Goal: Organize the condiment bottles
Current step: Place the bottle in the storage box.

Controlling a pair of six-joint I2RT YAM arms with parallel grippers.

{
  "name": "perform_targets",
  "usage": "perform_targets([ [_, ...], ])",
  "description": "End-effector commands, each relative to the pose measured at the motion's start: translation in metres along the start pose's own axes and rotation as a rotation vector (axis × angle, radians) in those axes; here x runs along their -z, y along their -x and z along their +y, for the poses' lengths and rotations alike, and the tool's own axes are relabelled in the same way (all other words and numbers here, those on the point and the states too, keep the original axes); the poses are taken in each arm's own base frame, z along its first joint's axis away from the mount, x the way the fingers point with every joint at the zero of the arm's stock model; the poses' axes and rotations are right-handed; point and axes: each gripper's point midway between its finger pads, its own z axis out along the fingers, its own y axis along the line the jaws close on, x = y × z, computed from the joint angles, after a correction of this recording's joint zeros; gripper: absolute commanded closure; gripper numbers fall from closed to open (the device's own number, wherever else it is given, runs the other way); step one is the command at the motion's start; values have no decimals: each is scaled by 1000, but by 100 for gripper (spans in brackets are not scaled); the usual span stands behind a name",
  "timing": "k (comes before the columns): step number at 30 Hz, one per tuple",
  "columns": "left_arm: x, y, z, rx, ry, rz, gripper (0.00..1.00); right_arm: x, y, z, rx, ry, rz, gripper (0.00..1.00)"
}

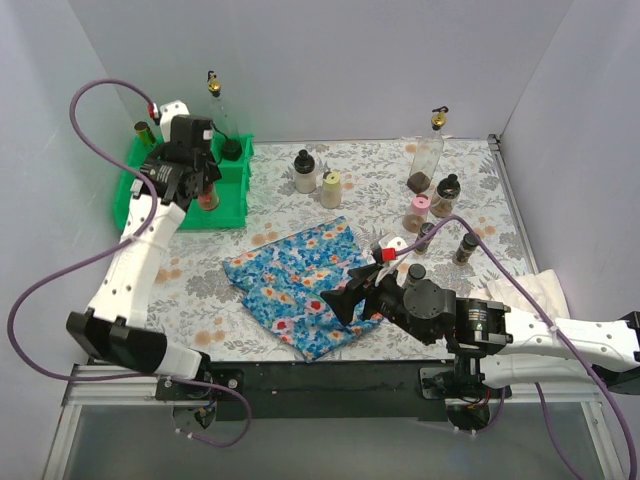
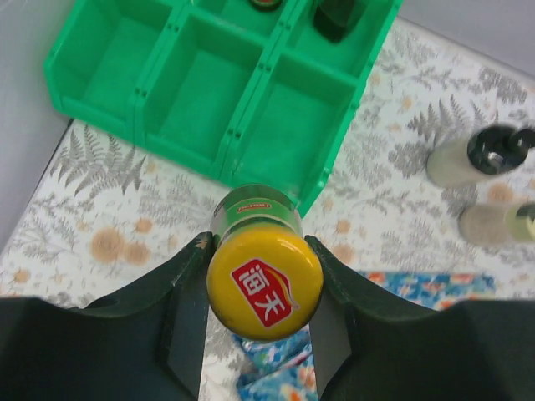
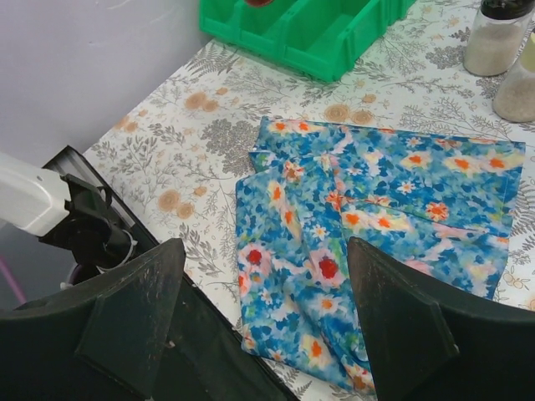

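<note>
Left fingers grip the sauce by the tray; right fingers, wide, hang over cloth near the table edge.

Bright, even light falls from above. The white walls bounce it back, so shadows are faint and soft-edged, and in the top view the walls splay toward the corners.

In the left wrist view the sauce bottle inside the closed left pincer is sharp, with a mild sheen on its cap. The bottles ahead and to its right go soft.

The right pincer, spread wide, has dark, slightly blurred fingers. The cloth between and beyond them is crisp.
</note>
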Motion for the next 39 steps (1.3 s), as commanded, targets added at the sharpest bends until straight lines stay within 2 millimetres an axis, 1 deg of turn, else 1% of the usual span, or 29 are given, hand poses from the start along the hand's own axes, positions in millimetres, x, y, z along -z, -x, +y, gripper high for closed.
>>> perform_targets([
  [1,-35,88,-4,93,-33,-190,100,6,18,-3,-1,-15,-48,13],
  [2,-48,101,7,128,-12,-210,100,7,20,-4,-4,-17,-53,13],
  [5,-80,121,4,134,-16,-236,100,10,23,-7,-6,-27,-69,12],
  [6,-88,127,9,138,0,-245,100,10,23,-8,4,-30,-72,12],
  [7,-104,133,6,138,8,-248,100,10,24,-10,5,-34,-78,12],
  [9,-121,140,10,146,20,-248,100,11,27,-11,10,-38,-89,11],
  [10,-129,142,6,146,13,-245,100,11,29,-13,19,-49,-97,11],
  [11,-142,146,-1,145,4,-254,100,10,30,-13,23,-50,-103,11],
  [13,-156,149,-9,140,-15,-267,100,10,34,-15,46,-60,-116,10],
  [14,-166,151,-15,142,-32,-281,100,10,36,-15,54,-63,-123,10],
  [16,-173,153,-18,137,-35,-296,100,8,40,-15,67,-68,-139,10],
  [17,-176,159,-18,140,-26,-317,100,8,41,-15,87,-71,-142,9],
  [18,-186,155,-19,128,-17,-312,100,7,43,-16,93,-73,-149,9],
  [20,-195,158,-21,128,-9,-327,100,6,42,-16,110,-80,-146,9],
  [21,-207,161,-7,136,12,-329,100,6,43,-16,110,-83,-148,9],
  [24,-213,169,-9,134,5,-356,100,6,41,-18,113,-83,-146,9],
  [25,-219,168,-10,126,10,-355,100,7,47,-16,97,-81,-169,9],
  [28,-226,174,-4,130,50,-382,100,8,46,-20,101,-93,-176,9],
  [31,-230,180,-2,141,43,-405,100,8,47,-23,110,-102,-184,8],
  [34,-237,178,-8,139,12,-403,100,8,49,-24,128,-109,-191,8],
  [35,-243,174,-12,139,1,-393,100,8,50,-24,128,-111,-196,8],
  [37,-247,170,-12,139,2,-387,100,8,52,-24,138,-117,-202,8],
  [38,-254,165,-12,136,7,-380,100,8,53,-24,144,-117,-204,8],
  [39,-257,164,-12,140,2,-377,100,8,54,-24,144,-115,-206,8],
])
